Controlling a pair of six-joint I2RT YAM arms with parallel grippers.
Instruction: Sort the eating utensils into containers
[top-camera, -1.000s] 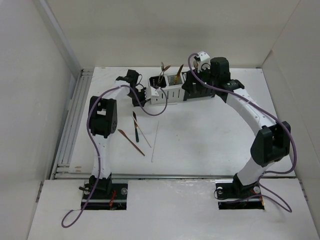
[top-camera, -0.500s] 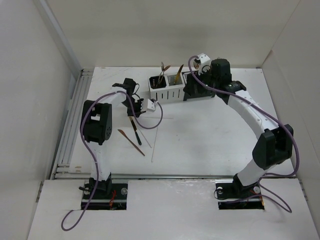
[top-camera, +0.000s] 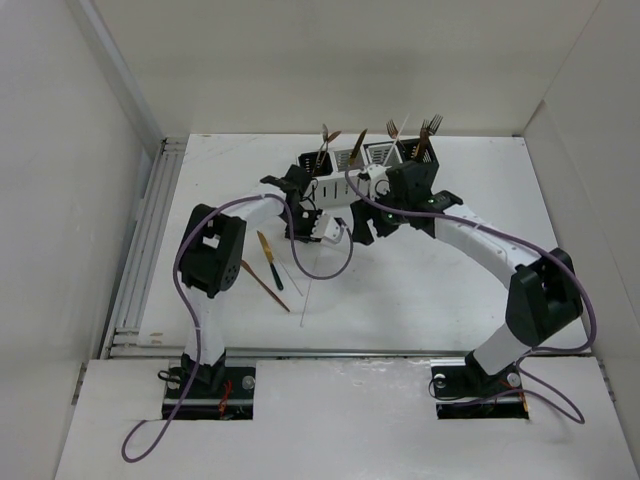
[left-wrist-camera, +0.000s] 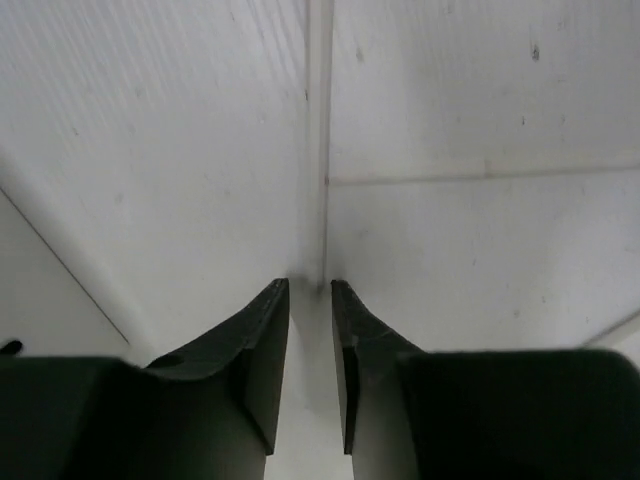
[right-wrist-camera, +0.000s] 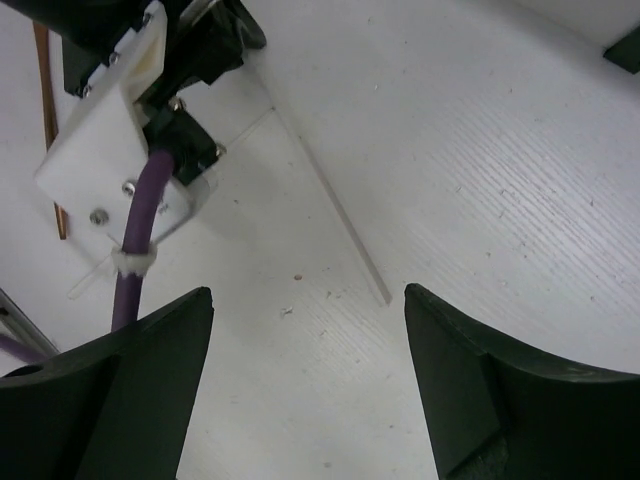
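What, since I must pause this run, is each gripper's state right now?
Left gripper: jaws almost shut, white chopstick in line with the gap; grip cannot be told.
Right gripper: open, holding nothing.

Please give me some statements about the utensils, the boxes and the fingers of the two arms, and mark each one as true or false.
1. The right gripper has its fingers wide apart. True.
2. Slim metal forks stand in the black slotted box. True.
3. The white slotted box is empty. False: a brownish utensil stands in it.
4. Nothing lies on the white table. False: a dark-handled utensil and a copper-coloured utensil lie there.
5. In the left wrist view, a thin white chopstick lines up with the gap between the left gripper fingers. True.
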